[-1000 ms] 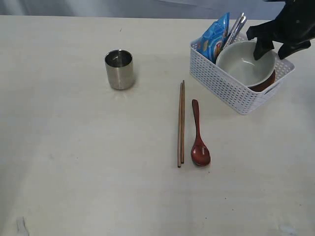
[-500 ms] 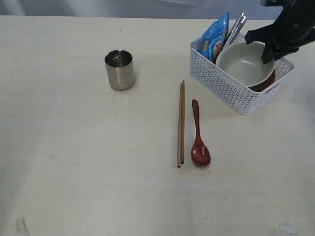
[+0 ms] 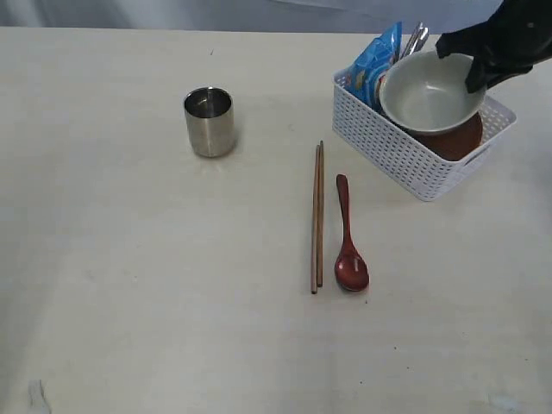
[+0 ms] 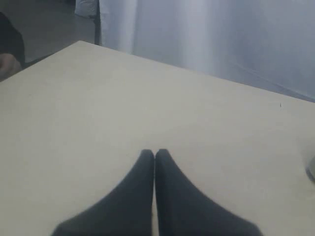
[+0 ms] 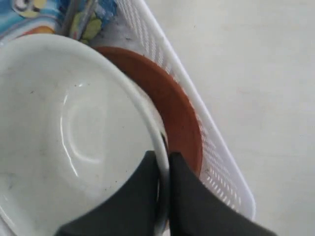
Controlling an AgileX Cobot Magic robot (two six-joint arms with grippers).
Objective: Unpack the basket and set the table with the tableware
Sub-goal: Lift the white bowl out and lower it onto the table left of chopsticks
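My right gripper (image 3: 475,69) (image 5: 162,158) is shut on the rim of the cream bowl (image 3: 424,97) (image 5: 69,132), which hangs tilted just above the white basket (image 3: 392,151) (image 5: 216,157). Under the bowl, the brown plate (image 3: 457,140) (image 5: 172,110) lies in the basket. Steel knife and fork handles (image 3: 417,38) stand at the basket's back. On the table (image 3: 155,276) are the steel cup (image 3: 209,121), the chopsticks (image 3: 316,216) and the reddish-brown spoon (image 3: 348,237). My left gripper (image 4: 154,153) is shut and empty over bare table (image 4: 98,113), and does not show in the exterior view.
A blue snack bag (image 3: 376,65) (image 5: 29,12) leans in the basket's back corner beside the cutlery. The table's far edge meets a pale curtain (image 4: 206,29).
My right gripper has shut on the bowl's rim and lifted it, tilting it up off the plate. The brown plate now shows more. The left gripper has not changed.
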